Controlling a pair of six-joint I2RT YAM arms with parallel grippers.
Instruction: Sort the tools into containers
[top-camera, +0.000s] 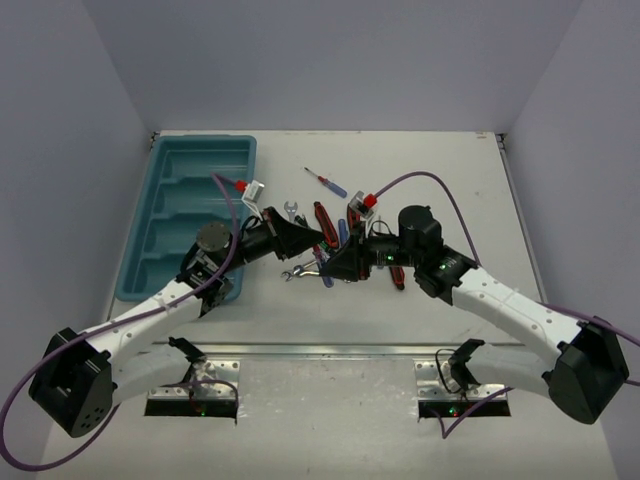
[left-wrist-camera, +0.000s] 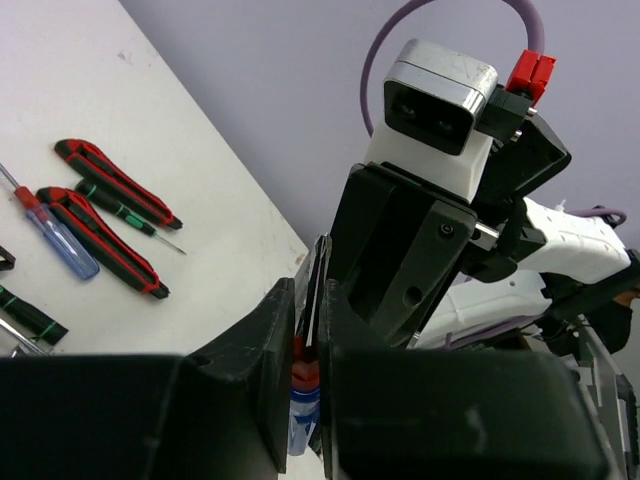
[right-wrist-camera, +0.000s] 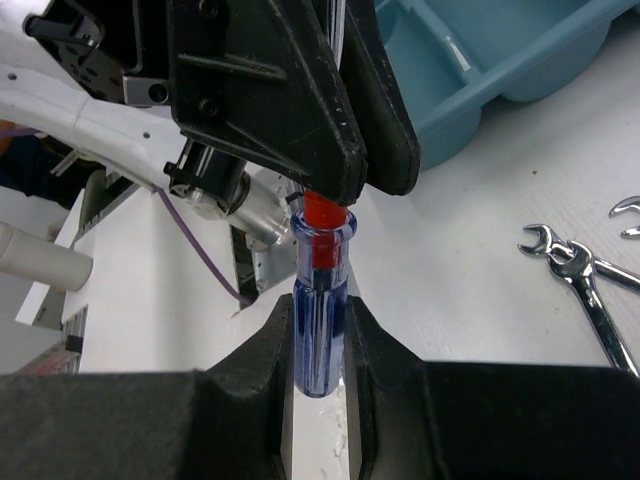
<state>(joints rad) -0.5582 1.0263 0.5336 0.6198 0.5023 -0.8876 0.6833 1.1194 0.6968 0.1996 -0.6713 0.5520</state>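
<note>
White worktop (top-camera: 450, 170) below both arms | right claw (right-wrist-camera: 320, 325) grips screwdriver (right-wrist-camera: 318, 285) by blue handle | left claw (left-wrist-camera: 308, 300) closed on its shaft just ahead | likely handover: right should release only once left holds firm | tray (top-camera: 190, 160) behind left claw

This is a robotics lab test cell: a bare white table (top-camera: 450, 165) boxed in by plain grey-lilac walls (top-camera: 330, 60). A left arm (top-camera: 140, 325) and a right arm (top-camera: 510, 305), white and black, are bolted to metal plates (top-camera: 195, 398) at the table's near edge, with purple cables (top-camera: 425, 176) running off them.
</note>
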